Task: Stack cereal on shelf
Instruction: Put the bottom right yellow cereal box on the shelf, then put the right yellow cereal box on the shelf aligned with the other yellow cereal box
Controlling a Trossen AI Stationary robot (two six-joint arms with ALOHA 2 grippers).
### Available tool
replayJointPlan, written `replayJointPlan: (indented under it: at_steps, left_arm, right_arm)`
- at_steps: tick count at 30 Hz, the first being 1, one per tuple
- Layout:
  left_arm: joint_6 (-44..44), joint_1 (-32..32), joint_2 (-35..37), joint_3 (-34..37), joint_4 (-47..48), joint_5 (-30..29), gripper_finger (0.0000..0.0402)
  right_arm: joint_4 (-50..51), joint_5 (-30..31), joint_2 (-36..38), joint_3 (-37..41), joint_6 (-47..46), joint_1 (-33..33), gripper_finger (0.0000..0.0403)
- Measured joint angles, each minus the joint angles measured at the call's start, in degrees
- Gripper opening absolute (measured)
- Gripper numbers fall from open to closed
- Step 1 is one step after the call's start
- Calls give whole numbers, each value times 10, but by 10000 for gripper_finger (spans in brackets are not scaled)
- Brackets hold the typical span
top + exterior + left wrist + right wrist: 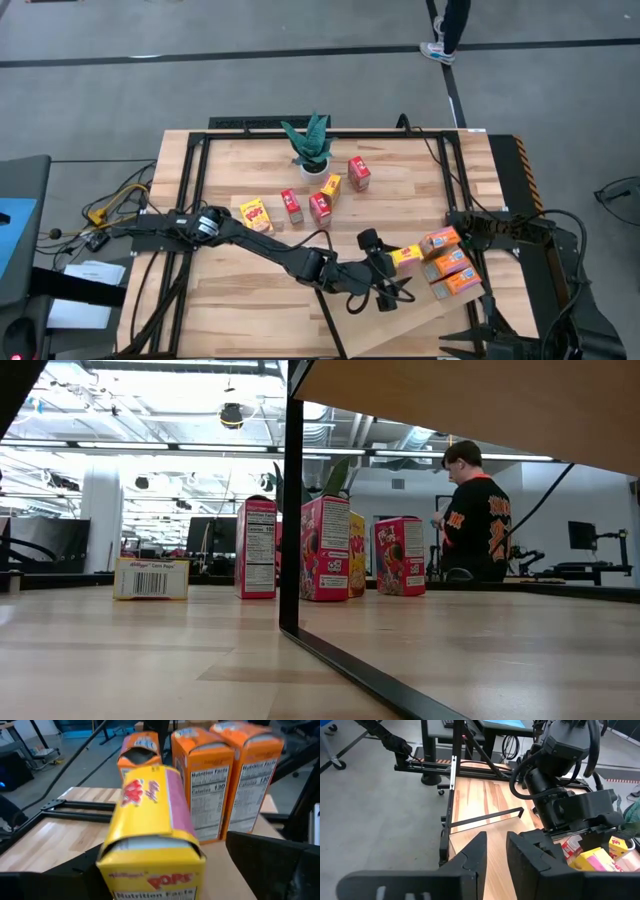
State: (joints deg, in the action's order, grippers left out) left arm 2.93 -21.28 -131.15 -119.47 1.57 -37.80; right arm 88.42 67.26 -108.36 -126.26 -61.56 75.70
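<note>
One yellow cereal box (405, 257) was the piece at risk: it stood at the inner edge of the shelf (415, 325), the pale board lying at the tabletop's (400, 180) front right corner, just beside three orange boxes (449, 263) ranged toward the board's right edge. In my judgement, a left gripper (385, 270) pulling away crookedly could drag the yellow box over or knock it into the orange row, since its fingers bracketed the box closely. Those fingers looked spread wide on either side of the box, apparently loose rather than clamping. Five more boxes (320, 207) waited near the tabletop's middle, beside the potted plant (310, 145). Meanwhile the right gripper (495, 852) hung over the shelf's front right part, fingers slightly apart, holding nothing.
</note>
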Motion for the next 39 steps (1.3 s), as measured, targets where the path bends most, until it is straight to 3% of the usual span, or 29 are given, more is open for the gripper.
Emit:
replayJointPlan:
  at_steps: [13,21,26,34,39]
  left_arm:
    - [41,0,42,0,84,-10,339]
    - [76,-1,74,0,176,22,339]
    - [94,-2,116,-1,231,67,339]
    - [53,-2,233,0,428,39,339]
    - [33,2,301,0,527,44,339]
  right_arm:
    - [-2,-1,0,0,1,-12,138]
    - [-8,3,3,0,-10,-43,114]
    - [-7,-56,39,0,-21,-80,90]
    - [-54,-160,125,0,22,-129,73]
    - [-69,-164,143,0,79,-111,73]
